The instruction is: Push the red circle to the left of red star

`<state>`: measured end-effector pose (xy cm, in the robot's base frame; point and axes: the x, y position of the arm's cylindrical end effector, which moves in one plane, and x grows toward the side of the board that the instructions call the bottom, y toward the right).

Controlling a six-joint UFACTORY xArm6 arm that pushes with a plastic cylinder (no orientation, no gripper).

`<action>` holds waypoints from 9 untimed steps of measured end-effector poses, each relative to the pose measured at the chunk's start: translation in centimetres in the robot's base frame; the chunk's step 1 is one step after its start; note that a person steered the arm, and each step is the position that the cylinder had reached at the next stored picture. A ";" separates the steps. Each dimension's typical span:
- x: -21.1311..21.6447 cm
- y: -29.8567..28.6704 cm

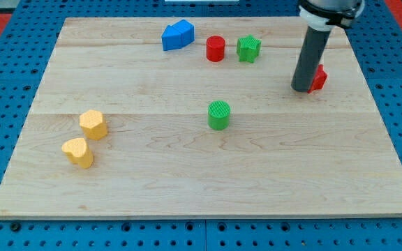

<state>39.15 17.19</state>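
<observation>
Camera view: our tip (301,89) sits touching the red star (319,77), hiding its left half; no jaws, holds nothing. Red circle (216,49) well left of star.

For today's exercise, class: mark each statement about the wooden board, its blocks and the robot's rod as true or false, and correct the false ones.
1. My tip is beside the red star. True.
2. The red circle touches the red star. False: the green star and open board lie between them.
3. Two yellow blocks sit toward the view's left. True.
4. The green circle is at the view's top edge. False: it is near the board's middle.
</observation>
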 end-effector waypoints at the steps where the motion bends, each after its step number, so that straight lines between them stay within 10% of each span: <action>1: 2.7 -6.7; 4: -9.4 -22.5; 6: -13.0 -17.2; 9: -4.9 -6.5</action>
<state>34.24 10.69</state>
